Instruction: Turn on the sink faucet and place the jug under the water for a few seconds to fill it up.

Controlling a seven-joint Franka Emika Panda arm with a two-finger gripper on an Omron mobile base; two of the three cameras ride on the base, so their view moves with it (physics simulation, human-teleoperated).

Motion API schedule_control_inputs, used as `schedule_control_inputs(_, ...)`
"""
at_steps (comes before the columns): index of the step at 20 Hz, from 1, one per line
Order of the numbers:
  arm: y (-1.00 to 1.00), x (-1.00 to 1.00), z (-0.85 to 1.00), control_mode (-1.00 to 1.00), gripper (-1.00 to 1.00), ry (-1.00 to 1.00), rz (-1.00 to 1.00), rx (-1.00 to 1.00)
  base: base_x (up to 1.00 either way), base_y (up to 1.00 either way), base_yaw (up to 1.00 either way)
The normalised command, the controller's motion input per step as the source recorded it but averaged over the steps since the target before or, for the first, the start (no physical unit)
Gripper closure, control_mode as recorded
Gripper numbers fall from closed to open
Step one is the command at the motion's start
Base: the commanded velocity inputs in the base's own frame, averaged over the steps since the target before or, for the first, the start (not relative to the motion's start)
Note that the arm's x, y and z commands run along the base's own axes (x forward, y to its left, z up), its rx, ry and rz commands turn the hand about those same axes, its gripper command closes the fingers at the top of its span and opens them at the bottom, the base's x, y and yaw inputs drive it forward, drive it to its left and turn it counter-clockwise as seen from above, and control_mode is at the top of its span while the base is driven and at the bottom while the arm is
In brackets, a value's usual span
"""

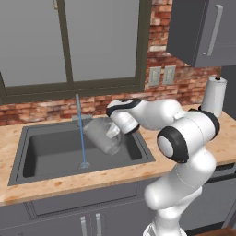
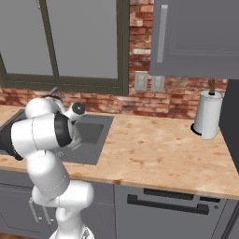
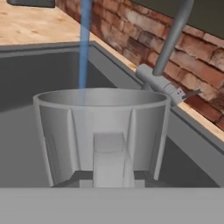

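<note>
Jug (image 1: pixel 103 134) sits at the end of my arm, over the right half of the sink (image 1: pixel 50 152), tilted with its mouth toward 10 o'clock in the left base view. Translucent grey body, wider at the rim. In the hand view the jug (image 3: pixel 101 131) takes up the middle, rim toward 12 o'clock, and the handle block runs down to 6 o'clock, where my fingers would be. I cannot see the fingertips themselves, so I cannot tell how wide the gripper (image 1: pixel 115 130) stands; the jug hangs from it above the basin floor.

Water (image 1: pixel 82 138) falls as a thin blue line just left of the jug, at its 9 o'clock, and lands on the basin floor in a small splash. In the hand view the water (image 3: pixel 84 46) drops behind the far rim at about 11 o'clock; whether it enters the mouth I cannot tell.

Sink faucet (image 3: pixel 168 52) stands at 11 o'clock of the jug, against the brick wall (image 3: pixel 131 35), its small lever pointing right. Wooden counter (image 1: pixel 226 143) surrounds the sink. Paper-towel roll (image 1: pixel 214 96) stands well apart at 3 o'clock, below a grey wall cabinet (image 1: pixel 203 32).
</note>
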Motion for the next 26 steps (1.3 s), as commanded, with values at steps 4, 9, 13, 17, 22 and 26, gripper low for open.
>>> schedule_control_inputs(4, 0.16, 0.0, 0.0, -1.0, 1.0, -0.05, 0.0, 0.0, 0.0, 0.0, 0.0)
schedule_control_inputs(9, 0.08, 0.03, 0.0, -1.0, 1.0, 0.0, 0.01, 0.0, 0.0, 0.0, 0.0)
schedule_control_inputs(13, 0.11, 0.13, 0.01, -1.0, 1.0, 0.0, 0.0, 0.01, 0.0, 0.0, 0.0)
schedule_control_inputs(17, 0.0, 0.09, 0.01, -1.0, 1.0, 0.0, 0.01, 0.06, 0.0, 0.0, 0.0)
schedule_control_inputs(22, 0.05, 0.06, 0.01, -1.0, 1.0, 0.0, 0.0, 0.07, 0.0, 0.0, 0.0)
schedule_control_inputs(26, 0.29, 0.1, 0.0, -1.0, 1.0, -0.01, 0.0, 0.05, 0.0, 0.0, 0.0)
